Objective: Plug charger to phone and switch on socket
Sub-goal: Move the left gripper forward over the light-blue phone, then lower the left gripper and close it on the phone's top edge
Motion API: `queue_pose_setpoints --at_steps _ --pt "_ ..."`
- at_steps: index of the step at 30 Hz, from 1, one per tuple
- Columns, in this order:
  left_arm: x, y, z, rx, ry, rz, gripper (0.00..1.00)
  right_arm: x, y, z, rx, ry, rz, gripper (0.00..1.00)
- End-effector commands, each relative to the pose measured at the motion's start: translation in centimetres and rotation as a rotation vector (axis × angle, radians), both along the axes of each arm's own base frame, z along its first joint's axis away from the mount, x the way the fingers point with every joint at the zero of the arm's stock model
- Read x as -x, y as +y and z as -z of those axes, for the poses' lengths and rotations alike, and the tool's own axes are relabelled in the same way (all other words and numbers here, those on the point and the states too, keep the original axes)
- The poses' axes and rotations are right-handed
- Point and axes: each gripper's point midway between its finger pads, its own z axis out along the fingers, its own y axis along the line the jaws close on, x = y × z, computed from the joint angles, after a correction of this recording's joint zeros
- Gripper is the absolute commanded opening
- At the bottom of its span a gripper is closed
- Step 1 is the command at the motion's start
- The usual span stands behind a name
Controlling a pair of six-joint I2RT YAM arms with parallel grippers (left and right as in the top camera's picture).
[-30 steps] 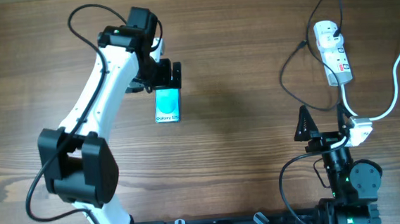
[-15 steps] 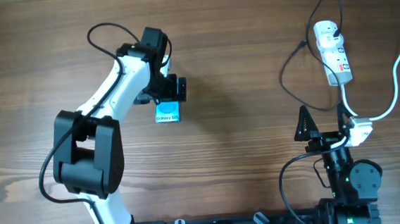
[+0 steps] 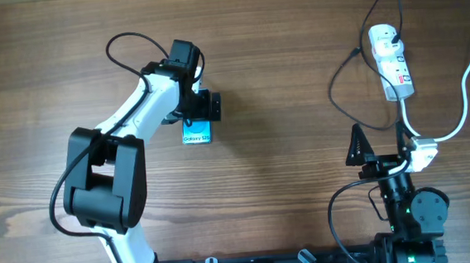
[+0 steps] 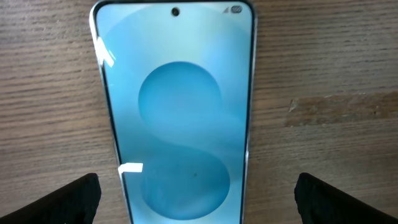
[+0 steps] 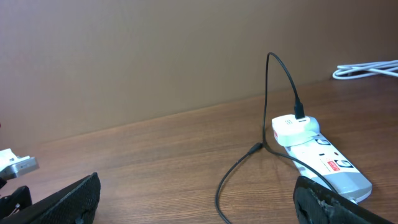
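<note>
1. Overhead view: the left arm (image 3: pixel 138 113) reaches out across the table (image 3: pixel 280 62) from its base at the near edge. The elbow is bent and the forearm angles towards the centre.
2. The left gripper (image 3: pixel 199 109) sits above the phone (image 3: pixel 196 134) and covers its far end. Only the near end with the lettering is visible. The jaw gap cannot be read from this view.
3. Left wrist view supplies this. The phone (image 4: pixel 177 112) lies flat, screen up, with the camera-hole end away from the lens. The left gripper (image 4: pixel 198 202) has its jaws spread, one fingertip (image 4: pixel 74 199) on each long side of the phone. Wood shows between each tip and the phone's edge, so there is no contact. The gap looks narrower on the left side of the picture.
4. Overhead view: the right arm is folded close to its base. The right gripper (image 3: pixel 386 150) points towards the socket (image 3: pixel 392 62), well apart from it.
5. Right wrist view: the right gripper (image 5: pixel 199 205) has its jaws wide apart and holds nothing. The socket (image 5: pixel 317 158) lies ahead to the right.
6. The charger (image 5: pixel 273 93) rises from an adapter on the socket, arcs over, then trails along the table. Overhead, the charger (image 3: pixel 343 82) loops between the socket and the right gripper. I cannot tell where its free plug lies.
7. The white cord (image 3: pixel 463 74) runs off the far right.
</note>
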Motion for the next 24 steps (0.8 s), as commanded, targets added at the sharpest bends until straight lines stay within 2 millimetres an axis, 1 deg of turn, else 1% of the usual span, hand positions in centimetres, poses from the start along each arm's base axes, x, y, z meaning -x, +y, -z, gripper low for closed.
queue_pose_setpoints --at_steps 1,3,6,9,13,18,24 --pt "0.5 0.6 1.3 -0.056 0.006 -0.019 1.0 0.0 -0.2 -0.3 0.001 -0.013 0.012 1.0" --pt "0.4 1.1 1.7 -0.079 -0.005 -0.059 1.0 0.0 -0.2 -0.3 0.001 -0.013 0.012 1.0" --pt "0.7 1.2 2.5 -0.077 -0.009 -0.071 1.0 0.0 -0.2 -0.3 0.001 -0.013 0.012 1.0" --pt "1.0 1.1 3.1 -0.075 -0.012 -0.068 1.0 0.0 -0.2 -0.3 0.001 -0.013 0.012 0.99" --pt "1.4 0.4 3.7 -0.069 -0.019 -0.048 1.0 0.0 -0.2 -0.3 0.001 -0.013 0.012 1.0" --pt "1.8 -0.7 3.8 -0.069 -0.02 -0.018 1.0 0.0 -0.2 -0.3 0.001 -0.013 0.012 1.0" --pt "1.7 -0.8 3.7 -0.067 -0.028 -0.015 1.0 0.0 -0.2 -0.3 0.001 -0.013 0.012 1.0"
